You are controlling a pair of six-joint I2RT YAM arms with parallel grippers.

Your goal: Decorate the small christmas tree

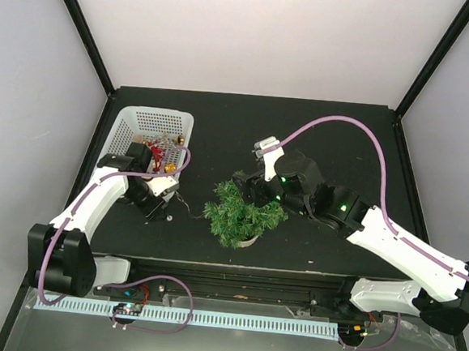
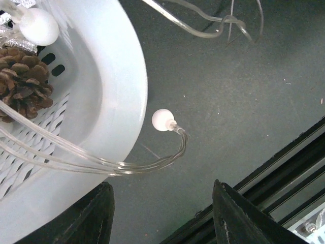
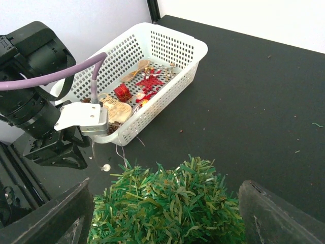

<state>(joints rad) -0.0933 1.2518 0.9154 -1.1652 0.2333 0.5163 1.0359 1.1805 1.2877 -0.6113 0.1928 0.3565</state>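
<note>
Evidently the small christmas tree (image 1: 243,217) stands low centre in the top view, near the worktop's (image 1: 335,135) front edge, where both arms reach it. Over its crown the right tool (image 3: 166,185) hangs wide, gripping nothing — probably to steady it. At the basket (image 2: 117,76) rim the left tool (image 2: 162,185) is parted and empty, above a spilled light string (image 2: 163,120). Bare worktop lies upper right.

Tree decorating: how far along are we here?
Done: nothing visible; the small bushy green christmas tree looks bare. In hand: nothing; open left gripper hovers over the clear-wire white-bulb light string trailing from the white perforated plastic basket; open right gripper brackets the tree. Left: hang lights, red star, pinecone.
</note>
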